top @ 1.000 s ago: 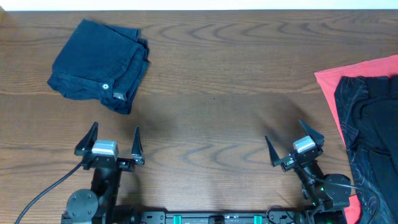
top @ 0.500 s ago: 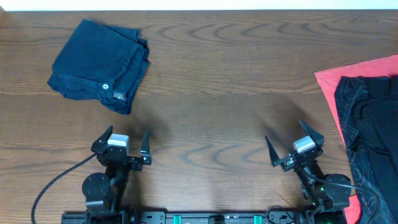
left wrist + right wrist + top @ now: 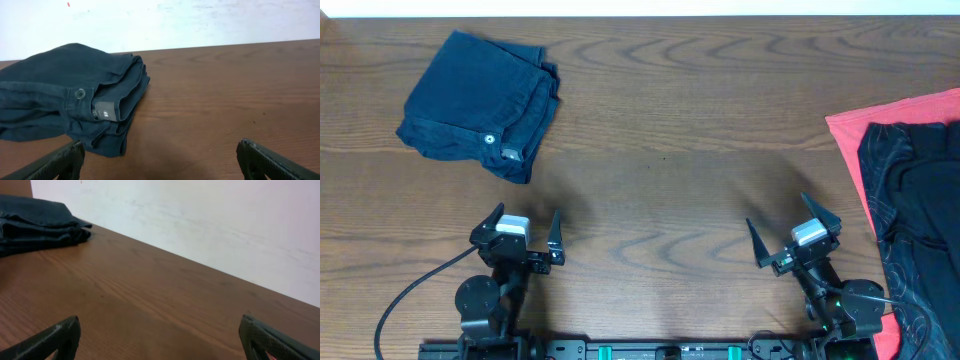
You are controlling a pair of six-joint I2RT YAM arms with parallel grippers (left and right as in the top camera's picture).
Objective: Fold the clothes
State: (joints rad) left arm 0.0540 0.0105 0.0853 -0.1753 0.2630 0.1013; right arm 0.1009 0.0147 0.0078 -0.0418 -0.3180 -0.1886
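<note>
The folded navy shorts [image 3: 478, 105] lie as a thick squarish bundle at the table's far left, waistband and silver button toward the front. They also show in the left wrist view [image 3: 70, 95] and, far left, in the right wrist view [image 3: 35, 222]. My left gripper [image 3: 523, 232] is open and empty near the front edge, below the bundle and apart from it; its fingers show in the left wrist view [image 3: 160, 160]. My right gripper [image 3: 790, 225] is open and empty at the front right; its fingers show in the right wrist view [image 3: 160, 337].
A red cloth [image 3: 865, 135] with a black garment [image 3: 920, 200] on it lies at the right edge. The brown wooden table [image 3: 660, 150] spreads between the arms. A black cable [image 3: 405, 300] runs from the left arm's gripper.
The left arm has come down and turned slightly right, its gripper staying open. The right arm and the shorts have not moved.
</note>
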